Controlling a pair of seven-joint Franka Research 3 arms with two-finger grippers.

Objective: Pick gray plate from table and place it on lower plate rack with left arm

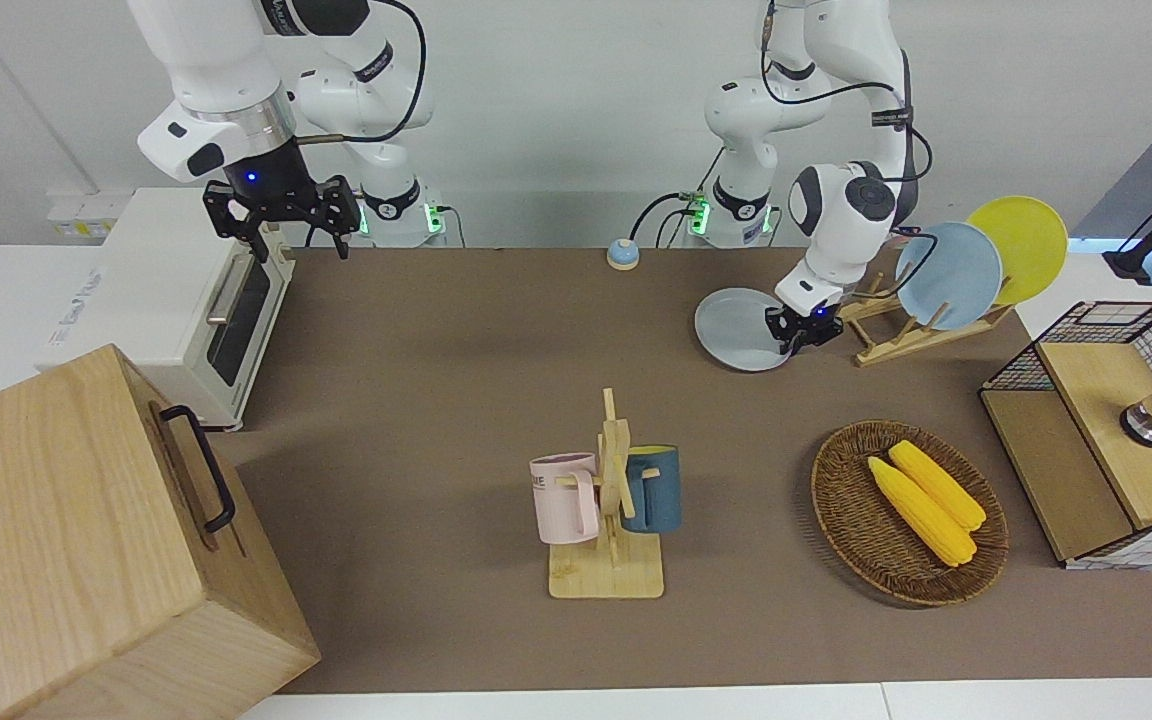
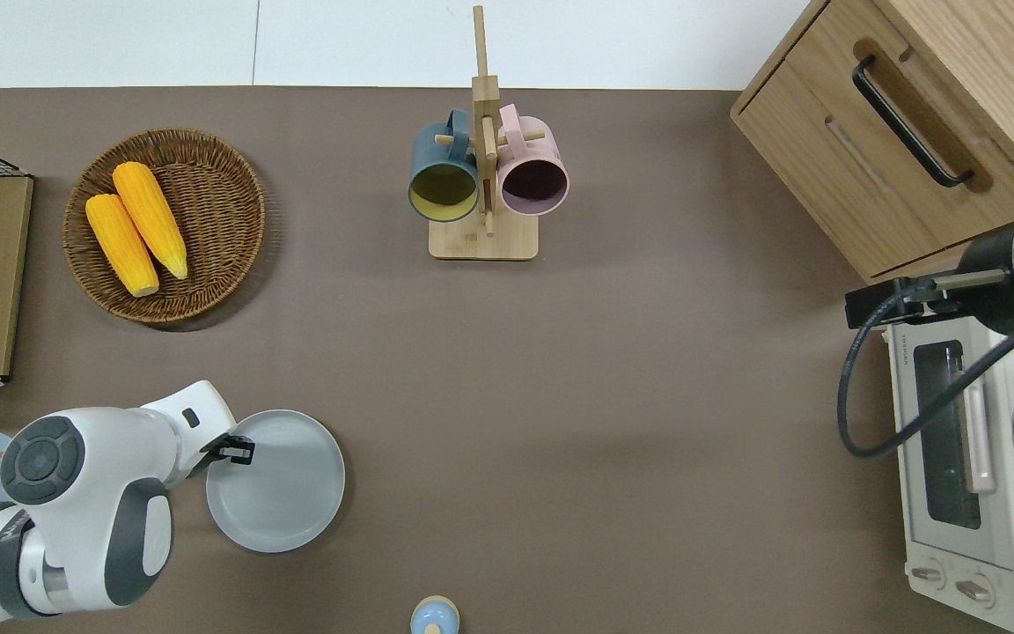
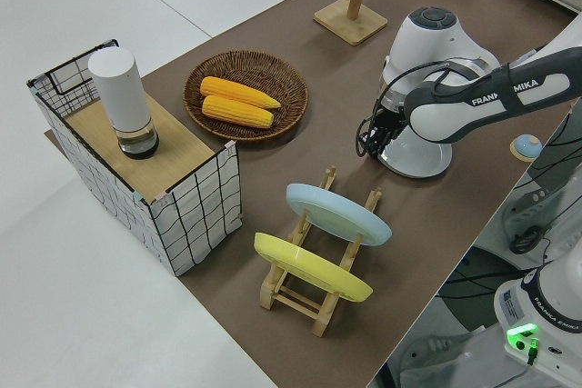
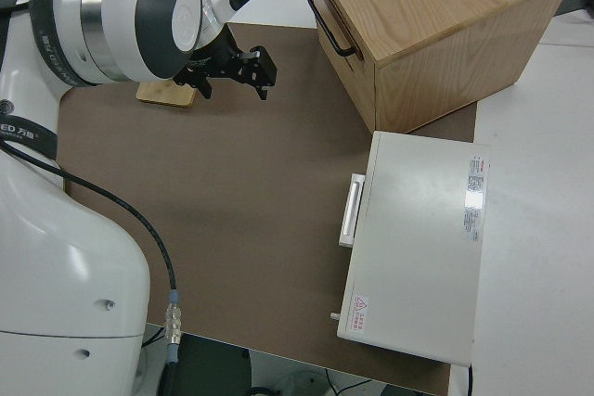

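The gray plate [image 1: 736, 325] [image 2: 282, 489] [image 3: 414, 159] is near the robots toward the left arm's end of the table [image 1: 436, 420], and lies flat. My left gripper [image 1: 794, 338] [image 2: 234, 449] [image 3: 375, 134] is shut on the plate's rim, on the side facing the rack. The lower plate rack [image 1: 896, 335] [image 3: 309, 293], light wood with pegs, stands just beside it and holds a light-blue plate [image 1: 948, 275] and a yellow plate [image 1: 1021, 245]. My right gripper [image 1: 281, 215] [image 4: 232, 76] is open and parked.
A wicker basket [image 1: 836, 490] with two corn cobs lies farther from the robots than the rack. A mug stand [image 1: 616, 480] is mid-table. A wire crate [image 1: 1106, 430], a blue bell [image 1: 622, 254], a toaster oven [image 1: 186, 290] and a wooden cabinet [image 1: 66, 540] ring the table.
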